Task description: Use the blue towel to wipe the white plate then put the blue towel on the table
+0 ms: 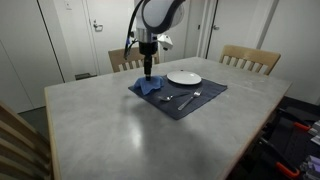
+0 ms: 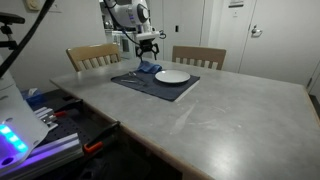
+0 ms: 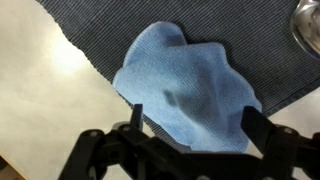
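Blue towel (image 3: pixel 190 85): soft, fine-knit cloth, bunched into a rumpled heap with one raised fold. It lies on the left part of a dark placemat (image 3: pixel 95 35), as seen in an exterior view (image 1: pixel 148 87).

Placemat: ribbed, woven texture, rectangular, set roughly parallel to the table edge. Its frayed-looking border runs diagonally through the wrist view.

White plate (image 1: pixel 184 77): round, smooth, glossy, flat on the same placemat just right of the towel and apart from it. In an exterior view (image 2: pixel 172 76) it sits nearer than the towel.

Two pieces of metal cutlery (image 1: pixel 186 98) lie on the near side of the placemat, in front of the plate.

Gripper (image 3: pixel 193 118): black, pointing straight down over the towel. Jaws spread wide and holding nothing, with one finger on each side of the heap. Whether the fingertips touch the cloth I cannot tell. In an exterior view (image 1: pixel 149 71) it hangs right at the towel's top.

Table (image 1: pixel 110 125): broad and rectangular, with a pale grey, matte, stone-like top.

Two wooden chairs (image 1: pixel 250 58) with slatted backs stand at the far side.
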Tool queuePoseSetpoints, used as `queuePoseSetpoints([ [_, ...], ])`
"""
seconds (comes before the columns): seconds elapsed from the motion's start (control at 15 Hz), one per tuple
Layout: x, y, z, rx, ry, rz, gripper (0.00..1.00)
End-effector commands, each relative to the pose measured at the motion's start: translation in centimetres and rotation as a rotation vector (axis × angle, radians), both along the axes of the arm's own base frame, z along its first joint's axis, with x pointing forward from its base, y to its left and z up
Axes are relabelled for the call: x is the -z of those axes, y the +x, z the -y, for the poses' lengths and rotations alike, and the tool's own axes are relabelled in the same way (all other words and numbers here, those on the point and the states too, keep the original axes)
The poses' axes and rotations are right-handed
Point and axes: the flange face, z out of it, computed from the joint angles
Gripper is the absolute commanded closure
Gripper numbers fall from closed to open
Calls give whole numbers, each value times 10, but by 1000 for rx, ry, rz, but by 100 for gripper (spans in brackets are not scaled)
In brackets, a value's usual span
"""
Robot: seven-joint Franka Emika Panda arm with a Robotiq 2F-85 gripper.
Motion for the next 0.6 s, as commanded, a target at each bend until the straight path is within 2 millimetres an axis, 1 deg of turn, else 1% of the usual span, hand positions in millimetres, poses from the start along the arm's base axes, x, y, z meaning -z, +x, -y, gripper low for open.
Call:
queuePoseSetpoints([
  [0.0,10,7,-1,-36,-8,-43,0],
  [0.4,21,9,-3,-25,5,-50,0],
  [0.53,22,9,-3,-23,4,-51,0],
])
